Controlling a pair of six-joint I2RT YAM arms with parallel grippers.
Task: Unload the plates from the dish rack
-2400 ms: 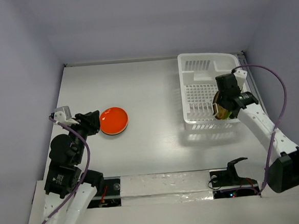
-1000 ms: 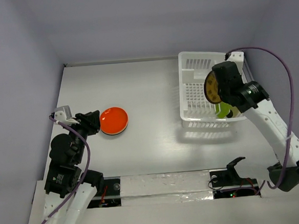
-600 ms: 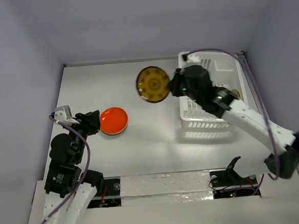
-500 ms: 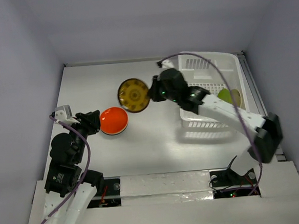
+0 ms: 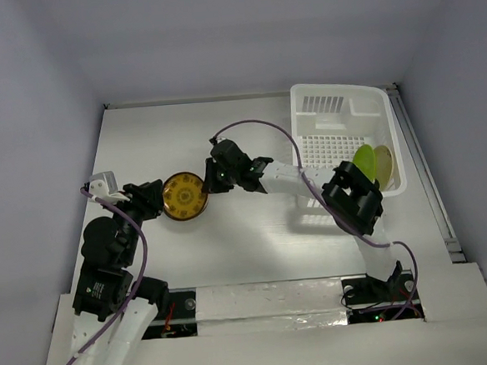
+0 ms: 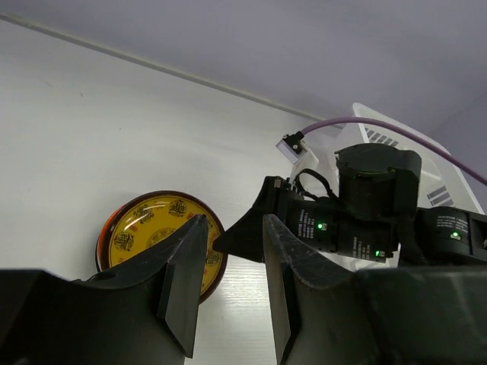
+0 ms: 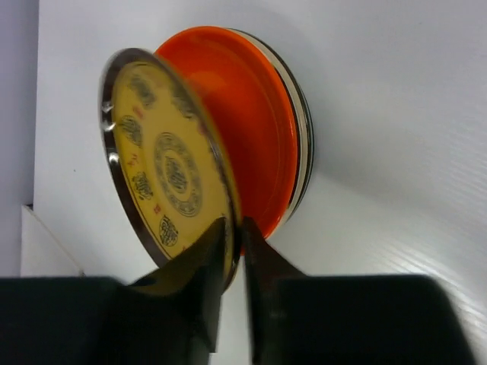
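Observation:
A yellow patterned plate [image 5: 184,195] lies tilted on top of an orange plate [image 7: 262,152] on the table's left side. My right gripper [image 5: 207,185] reaches across from the right and is shut on the yellow plate's [image 7: 163,167] near rim, one finger on each face. Just left of the stack my left gripper [image 5: 148,197] stands open with nothing between its fingers; its wrist view shows the yellow plate [image 6: 141,228] behind the left finger. The white dish rack [image 5: 338,101] at the back right holds a green plate [image 5: 364,164] and a pale yellow plate [image 5: 384,163] standing upright.
The right arm stretches diagonally over the middle of the table, its purple cable [image 5: 252,125] looping above it. The rack's slotted wall [image 6: 373,125] shows behind the right arm in the left wrist view. Grey walls close in the table on three sides.
My right gripper lifted the yellow plate out of the rack, swung it left across the table and brought it down onto the orange plate. The left arm has stayed still.

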